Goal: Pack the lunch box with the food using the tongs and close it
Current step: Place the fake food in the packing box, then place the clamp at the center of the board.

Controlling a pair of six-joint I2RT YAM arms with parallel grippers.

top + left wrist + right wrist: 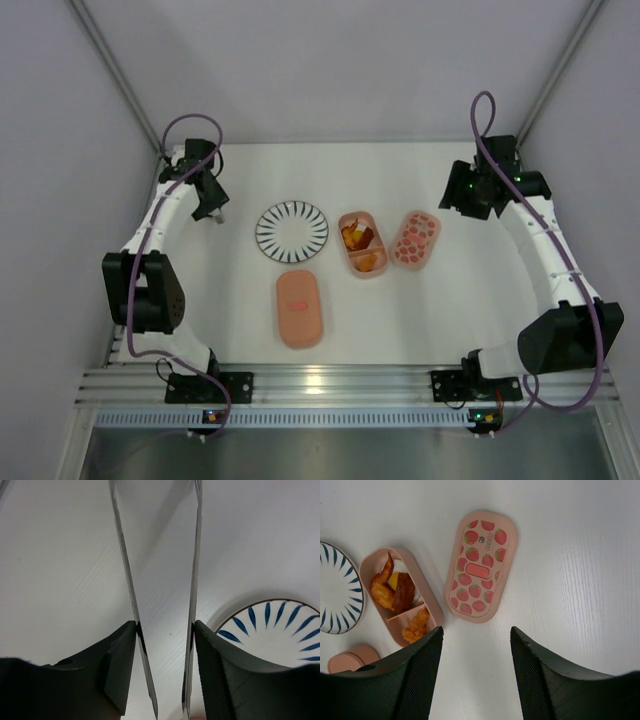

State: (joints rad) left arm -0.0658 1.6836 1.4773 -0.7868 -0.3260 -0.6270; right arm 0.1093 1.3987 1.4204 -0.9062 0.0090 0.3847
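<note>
The salmon-pink lunch box tray lies open at mid-table, and the food, orange, yellow and dark brown pieces, fills both its compartments. Its strawberry-spotted lid lies flat just right of the tray. A pink oblong piece with a small red mark lies nearer the front. The tongs point away from my left gripper, which is half open around their two silvery arms at the far left. My right gripper hangs open above bare table, near the spotted lid's end.
A round white plate with dark radial stripes sits left of the tray and holds nothing; its rim shows beside my left fingers. Grey walls close in the table on three sides.
</note>
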